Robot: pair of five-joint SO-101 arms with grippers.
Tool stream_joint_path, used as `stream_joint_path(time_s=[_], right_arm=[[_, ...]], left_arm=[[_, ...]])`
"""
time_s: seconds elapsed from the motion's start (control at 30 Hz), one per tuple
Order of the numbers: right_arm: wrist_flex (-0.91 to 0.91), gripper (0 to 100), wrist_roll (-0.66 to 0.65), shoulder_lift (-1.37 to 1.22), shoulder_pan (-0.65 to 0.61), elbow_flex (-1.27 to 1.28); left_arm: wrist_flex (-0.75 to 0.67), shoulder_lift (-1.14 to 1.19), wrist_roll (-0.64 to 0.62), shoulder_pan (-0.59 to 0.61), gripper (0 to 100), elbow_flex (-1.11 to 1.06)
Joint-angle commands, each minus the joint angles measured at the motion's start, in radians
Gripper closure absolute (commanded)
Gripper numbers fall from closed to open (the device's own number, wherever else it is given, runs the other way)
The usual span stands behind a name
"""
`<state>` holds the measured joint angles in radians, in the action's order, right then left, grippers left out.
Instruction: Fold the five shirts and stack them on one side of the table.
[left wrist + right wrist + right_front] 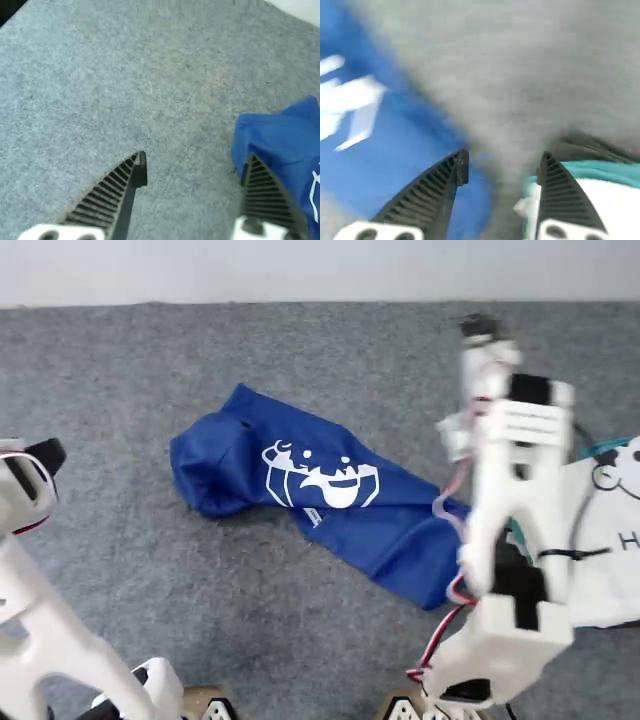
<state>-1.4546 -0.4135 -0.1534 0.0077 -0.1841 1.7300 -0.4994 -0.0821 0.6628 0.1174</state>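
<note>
A blue shirt (310, 490) with a white print lies loosely folded across the middle of the grey table. A white shirt with teal trim (605, 540) sits at the right edge, partly behind an arm. My right gripper (502, 167) is open above the gap between the blue shirt (380, 150) and the white shirt (595, 200), holding nothing. My left gripper (195, 170) is open over bare carpet, just beside the blue shirt's (280, 135) end.
Grey carpet (330, 360) covers the table, with open room at the back and left. The white right arm (510, 540) stands tall over the blue shirt's right end. The left arm (40, 620) is at the front left corner.
</note>
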Motion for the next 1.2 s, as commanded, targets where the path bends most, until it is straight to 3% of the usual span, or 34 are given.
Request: stream_joint_path(time_s=[0.0,0.2,0.33,0.63,0.73,0.93,1.17], right_arm=[[-0.117,76.2,-0.017,0.113,-0.274,-0.005],[-0.081,76.2,0.031,0.108,-0.595,0.0],[-0.074,76.2,0.025,-0.005,-0.691,0.002],[0.223,76.2,0.023,-0.369,-0.549,-0.005],[0.246,78.1,0.021,-0.446,-0.542,-0.005],[0.065,99.5,-0.109,-0.49,-0.521,-0.005],[-0.182,98.7,-0.192,-0.366,-0.351,0.0]], left_arm=[[-0.049,-0.012,0.006,-0.002,70,-0.053],[-0.097,-0.014,0.006,-0.002,70,-0.18],[-0.097,-0.021,0.006,-0.002,70,-0.189],[-0.091,-0.021,0.006,-0.002,70,-0.191],[-0.091,-0.021,0.008,-0.002,70,-0.191],[-0.091,-0.021,0.008,-0.002,70,-0.191],[-0.091,-0.021,0.008,-0.002,70,-0.191]])
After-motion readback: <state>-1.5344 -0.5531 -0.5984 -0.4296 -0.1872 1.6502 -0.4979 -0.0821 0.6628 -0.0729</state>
